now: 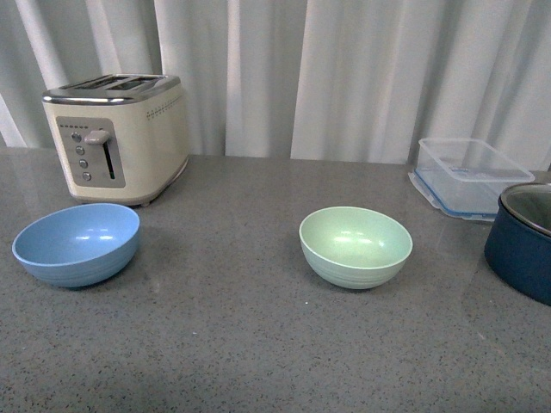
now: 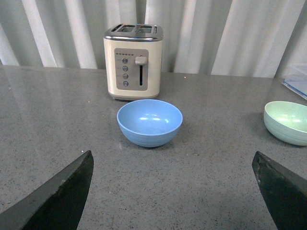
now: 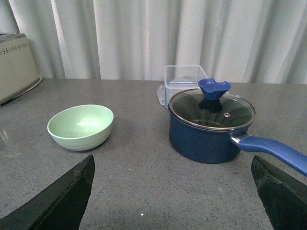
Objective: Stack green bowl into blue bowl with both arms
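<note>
The pale green bowl (image 1: 355, 246) sits upright and empty on the grey counter, right of centre. Far to its left rests the light blue bowl (image 1: 77, 243), also empty, in front of the toaster. Neither arm shows in the front view. In the left wrist view the blue bowl (image 2: 149, 122) lies ahead of my open left gripper (image 2: 172, 160), and the green bowl (image 2: 287, 121) appears at the edge. My right gripper (image 3: 172, 163) is open over bare counter, with the green bowl (image 3: 80, 127) ahead to one side. Both grippers hold nothing.
A cream toaster (image 1: 119, 136) stands behind the blue bowl. At the right edge are a dark navy pot (image 1: 523, 241) with a glass lid and long handle (image 3: 271, 150), and a clear plastic container (image 1: 469, 176) behind it. White curtains close the back.
</note>
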